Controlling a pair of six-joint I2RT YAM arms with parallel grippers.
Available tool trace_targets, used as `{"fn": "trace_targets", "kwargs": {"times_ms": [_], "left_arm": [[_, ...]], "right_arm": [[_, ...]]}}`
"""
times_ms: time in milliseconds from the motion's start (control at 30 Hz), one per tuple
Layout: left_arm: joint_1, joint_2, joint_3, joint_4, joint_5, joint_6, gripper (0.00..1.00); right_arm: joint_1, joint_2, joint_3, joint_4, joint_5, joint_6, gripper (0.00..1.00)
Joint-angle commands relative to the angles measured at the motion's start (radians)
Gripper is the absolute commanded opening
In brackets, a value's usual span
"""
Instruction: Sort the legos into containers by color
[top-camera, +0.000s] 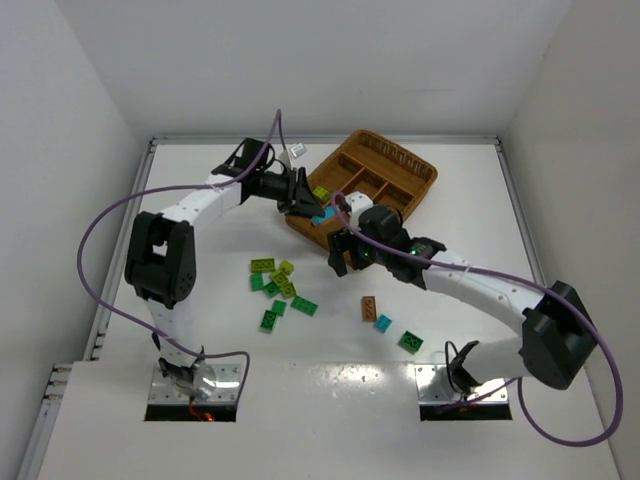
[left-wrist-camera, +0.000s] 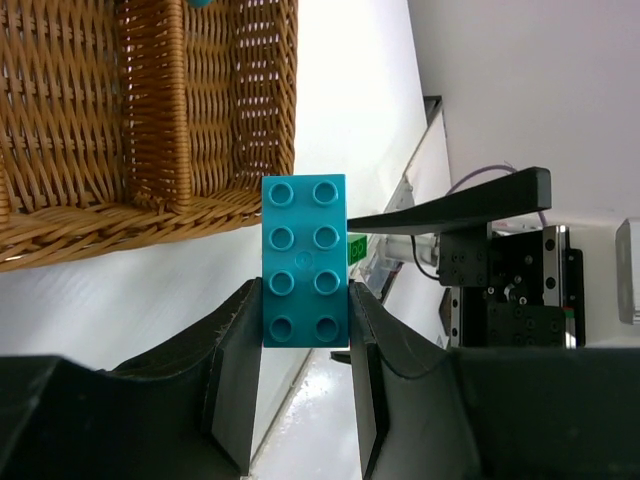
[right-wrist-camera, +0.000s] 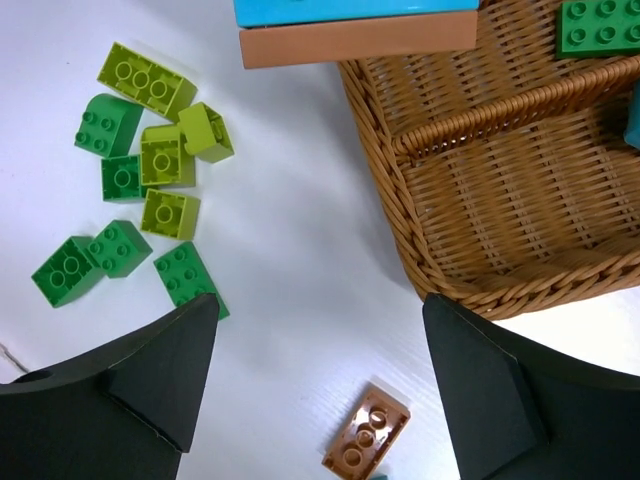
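Right at the corner of the woven wicker tray (left-wrist-camera: 90, 120), left pincer (left-wrist-camera: 303, 300) is pinching a cyan studded brick (left-wrist-camera: 305, 250). Right pincer (right-wrist-camera: 320, 320) gapes wide over the white surface (right-wrist-camera: 300, 200), lime and green bricks (right-wrist-camera: 150, 170) scattered nearby.

We note a glossy white rectangular tabletop (top-camera: 470, 200), evenly lit, with plain white wall panels (top-camera: 330, 60) enclosing its left, rear and right sides.

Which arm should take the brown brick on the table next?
Right. The right gripper is open and empty, brown brick close by; the left gripper is shut on a cyan brick at the tray.
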Motion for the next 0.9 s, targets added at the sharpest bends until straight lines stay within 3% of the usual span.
{"fn": "trace_targets", "kwargs": {"times_ms": [0,333,600,867], "left_arm": [[-0.008,-0.041,0.032,0.027,0.001,0.013,0.00],[-0.008,-0.051,0.022,0.027,0.011,0.013,0.00],[-0.008,-0.051,0.022,0.018,0.011,0.013,0.00],[-0.008,-0.051,0.022,0.018,0.020,0.022,0.00]], "right_arm": [[0.001,0.025,0.021,0.070,0.016,0.002,0.84],[0.001,0.159,0.127,0.224,0.046,-0.029,0.93],[-0.019,0.212,0.156,0.279,0.077,-0.029,0.93],[-0.048,0.212,0.156,0.312,0.068,-0.038,0.80]]}}
